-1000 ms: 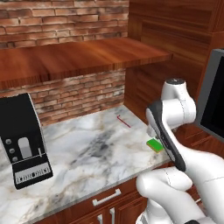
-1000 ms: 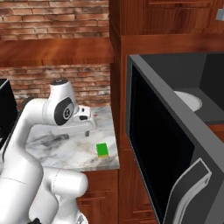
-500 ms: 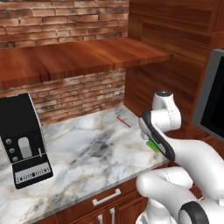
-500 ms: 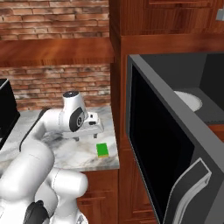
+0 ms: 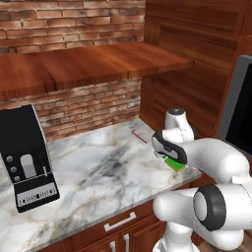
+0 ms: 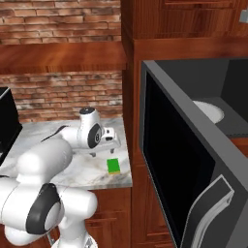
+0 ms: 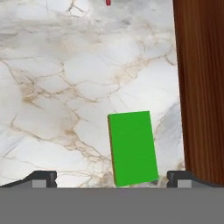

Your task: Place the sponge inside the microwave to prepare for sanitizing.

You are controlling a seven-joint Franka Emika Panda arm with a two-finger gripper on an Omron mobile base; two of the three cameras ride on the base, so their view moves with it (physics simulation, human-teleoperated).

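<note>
One big microwave (image 6: 193, 160) is the largest thing we see, set into the wood wall on the right, with its dark glass door swung wide open toward us and a curved grey handle (image 6: 208, 213) low on the door. Inside it we can see a pale round turntable (image 6: 209, 111). Next in size is the marble counter (image 5: 98, 172), which runs along the brick wall (image 5: 74, 103) under a long wooden shelf (image 5: 83, 64). On the far left of the counter stands a black coffee machine (image 5: 24, 157). Our white arm (image 5: 211, 162) bends low over the right end of the counter, close to the wooden side panel (image 7: 201, 87). Then comes our gripper (image 7: 111, 178), which points down at the counter with its two dark tips spread wide apart and nothing between them touching either one. We see the sponge (image 7: 132, 148) lying flat on the marble, bright green on top with a thin yellowish edge on one side, just beside the wooden panel and near the front edge of the counter. In the hand view it sits between the two tips but a bit toward the one nearer the panel. Smallest of all is a thin red stick (image 5: 139, 137) lying on the marble farther back, well apart from the sponge.
</note>
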